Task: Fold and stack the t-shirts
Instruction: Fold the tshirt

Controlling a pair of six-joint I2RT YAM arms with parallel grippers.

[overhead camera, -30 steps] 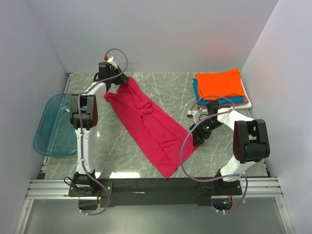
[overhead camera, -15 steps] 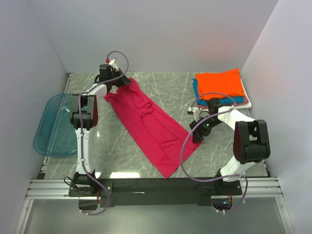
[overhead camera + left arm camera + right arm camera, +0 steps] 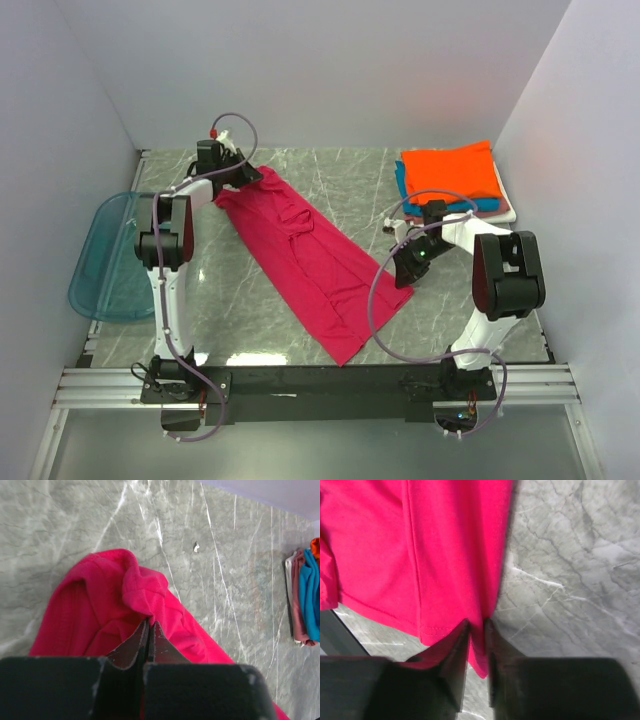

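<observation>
A lab test cell is showing here: plain white walls (image 3: 330, 70) are enclosing a marble-patterned worktop (image 3: 340, 180), with two robot arms bolted to an aluminium rail (image 3: 320, 385).

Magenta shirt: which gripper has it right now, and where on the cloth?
Both. The left gripper is shut on a bunched fold at the far end of the magenta shirt; the right gripper pinches its right side edge near the hem.

Both arms are built of glossy white tubular links joined by chunky black joint housings, their bases bolted to a black bar on a silver aluminium rail. A thin grey-purple cable loops loosely along each arm, and the matte black fingers taper to thin blades
</observation>
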